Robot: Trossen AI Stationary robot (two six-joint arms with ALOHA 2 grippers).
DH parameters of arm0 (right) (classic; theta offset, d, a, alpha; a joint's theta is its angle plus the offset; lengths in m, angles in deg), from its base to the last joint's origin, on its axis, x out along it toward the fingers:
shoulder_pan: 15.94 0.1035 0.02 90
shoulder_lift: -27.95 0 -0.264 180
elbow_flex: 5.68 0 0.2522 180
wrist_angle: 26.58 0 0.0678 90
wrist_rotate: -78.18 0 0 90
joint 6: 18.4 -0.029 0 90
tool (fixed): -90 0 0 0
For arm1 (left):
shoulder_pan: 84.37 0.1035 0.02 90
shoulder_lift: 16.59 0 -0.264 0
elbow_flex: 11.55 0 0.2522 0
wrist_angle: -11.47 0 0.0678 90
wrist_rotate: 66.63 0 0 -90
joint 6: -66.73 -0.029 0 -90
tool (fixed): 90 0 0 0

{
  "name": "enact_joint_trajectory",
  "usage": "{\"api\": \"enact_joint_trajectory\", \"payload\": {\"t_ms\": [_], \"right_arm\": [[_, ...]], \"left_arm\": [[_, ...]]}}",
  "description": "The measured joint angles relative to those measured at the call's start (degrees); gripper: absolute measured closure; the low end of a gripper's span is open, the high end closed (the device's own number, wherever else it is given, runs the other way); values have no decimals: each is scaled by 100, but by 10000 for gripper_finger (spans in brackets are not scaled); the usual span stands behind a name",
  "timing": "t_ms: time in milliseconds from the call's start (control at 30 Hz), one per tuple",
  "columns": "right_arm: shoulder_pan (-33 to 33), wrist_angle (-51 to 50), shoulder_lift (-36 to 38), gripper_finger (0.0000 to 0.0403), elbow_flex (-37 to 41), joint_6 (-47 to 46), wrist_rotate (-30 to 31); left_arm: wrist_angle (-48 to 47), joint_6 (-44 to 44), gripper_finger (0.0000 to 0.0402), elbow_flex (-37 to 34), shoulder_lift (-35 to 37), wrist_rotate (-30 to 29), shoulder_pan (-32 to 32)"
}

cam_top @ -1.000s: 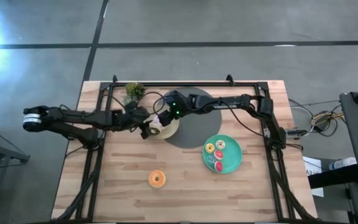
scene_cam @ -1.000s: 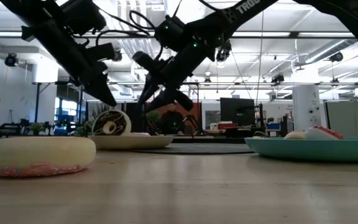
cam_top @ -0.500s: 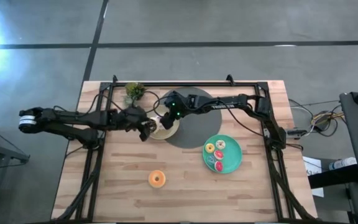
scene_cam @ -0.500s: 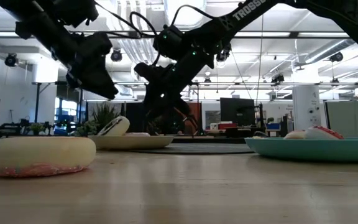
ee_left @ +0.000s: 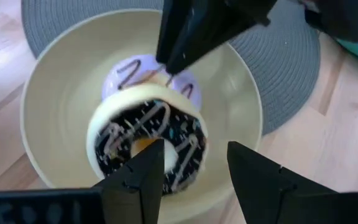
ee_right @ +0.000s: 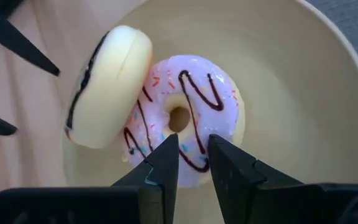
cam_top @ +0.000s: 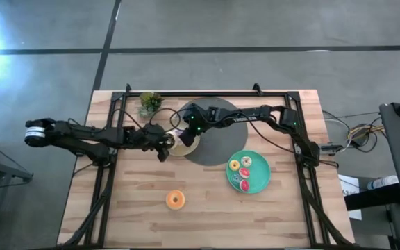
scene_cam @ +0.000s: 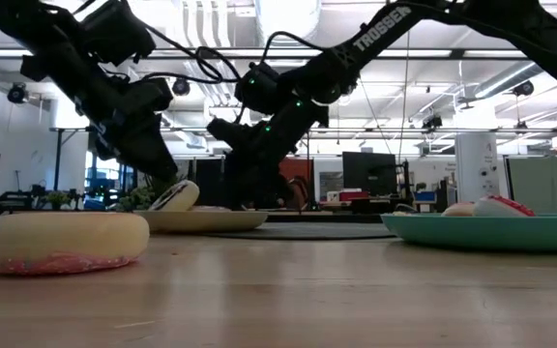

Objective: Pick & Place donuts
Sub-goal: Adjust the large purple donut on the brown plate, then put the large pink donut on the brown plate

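Centrally, a chocolate-frosted donut (ee_left: 146, 146) is shown tilted on a lilac donut (ee_right: 182, 121) in the cream bowl (ee_left: 48, 106), the left gripper (ee_left: 194, 177), part open, poised above and the right gripper nearly closed at the lilac donut.

We see two slender arms built of matte black segments, each joined by bulkier rounded housings. White block lettering runs along the upper link of the right arm (scene_cam: 395, 21) in the low view. A small green light glows on its wrist housing (also visible from above). Thin black cables loop loosely along both arms, arching off the links near the wrists. The left arm (cam_top: 82, 133) ends at its outer joint in a pale grey, ring-like cap. Each gripper has two flat, tapering black fingers (ee_left: 138, 180) with angular, wedge-shaped tips; the right gripper (ee_right: 192, 163) shows the same.
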Motion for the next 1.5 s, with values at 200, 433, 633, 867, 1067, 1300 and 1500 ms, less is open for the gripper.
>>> {"api": "enact_joint_trajectory", "payload": {"t_ms": [200,433,633,867,1067,1300,1500], "right_arm": [[0,-25,-80,321,-279,-247,-306],[-1,36,-255,321,-813,-30,-470],[9,-269,-723,321,-1139,-280,-779],[42,-1293,-781,327,-1771,438,273],[33,-2240,-880,330,-2175,797,1129],[63,-2336,-857,330,-2241,797,1235],[174,-2195,-524,330,-2341,1329,1361]], "left_arm": [[-294,-46,252,32,149,-29,0],[-418,115,252,-233,148,-55,0],[-386,488,252,-460,152,-51,0],[-229,468,252,-525,155,-50,0],[-209,420,252,-525,155,-48,0],[-137,337,252,-525,152,-48,0],[165,93,252,-444,279,219,-187]]}}
